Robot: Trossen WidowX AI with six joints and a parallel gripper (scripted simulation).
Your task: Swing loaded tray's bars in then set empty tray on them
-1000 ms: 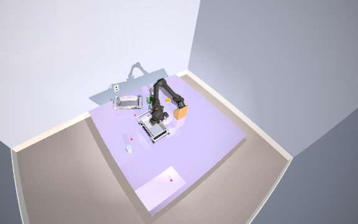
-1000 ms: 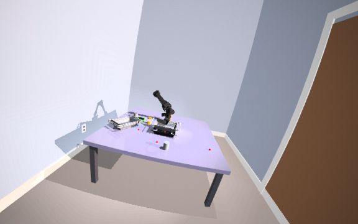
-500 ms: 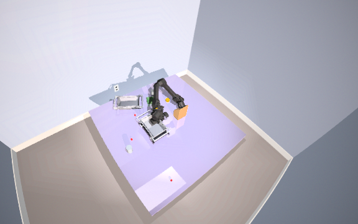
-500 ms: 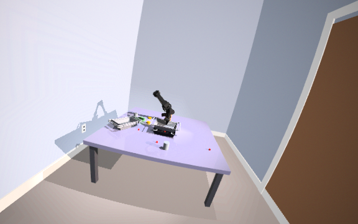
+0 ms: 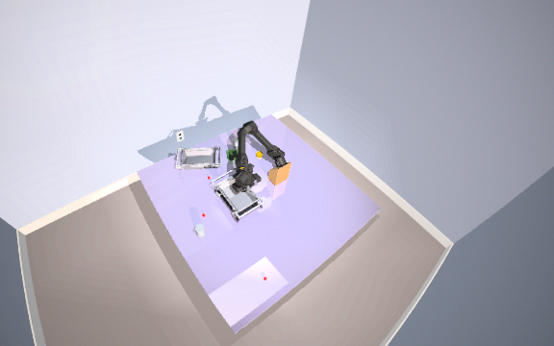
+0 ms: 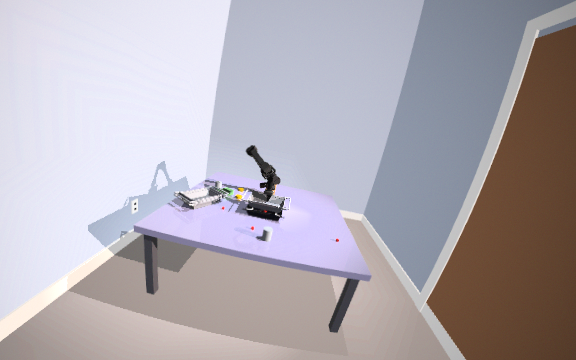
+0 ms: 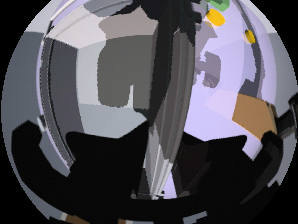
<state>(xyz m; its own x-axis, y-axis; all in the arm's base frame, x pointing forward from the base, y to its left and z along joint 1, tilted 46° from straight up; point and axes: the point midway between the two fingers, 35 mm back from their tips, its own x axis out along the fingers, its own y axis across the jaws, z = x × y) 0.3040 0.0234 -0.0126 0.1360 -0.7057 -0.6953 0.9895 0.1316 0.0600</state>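
Observation:
The empty tray [image 5: 244, 202] [image 6: 274, 203] [image 7: 123, 76], with a flat grey floor, is near the table's middle. My gripper [image 5: 243, 183] [image 6: 267, 196] [image 7: 156, 124] comes down on its far end and is shut on its thin wall. In the wrist view the wall runs up between my fingers, with grey floor to its left and table to its right. I cannot tell whether this tray rests on the table. The loaded tray [image 5: 199, 158] [image 6: 197, 197], pale with small blocks, stands further back-left near the wall. Its wire bars are too small to make out.
An orange box [image 5: 279, 173] stands right of my arm. A yellow ball [image 5: 259, 154] and a green object [image 5: 232, 155] lie behind it. A small white cylinder [image 5: 200, 231] [image 6: 267, 233] stands toward the table's front. A pale rectangle [image 5: 248, 284] marks the near corner.

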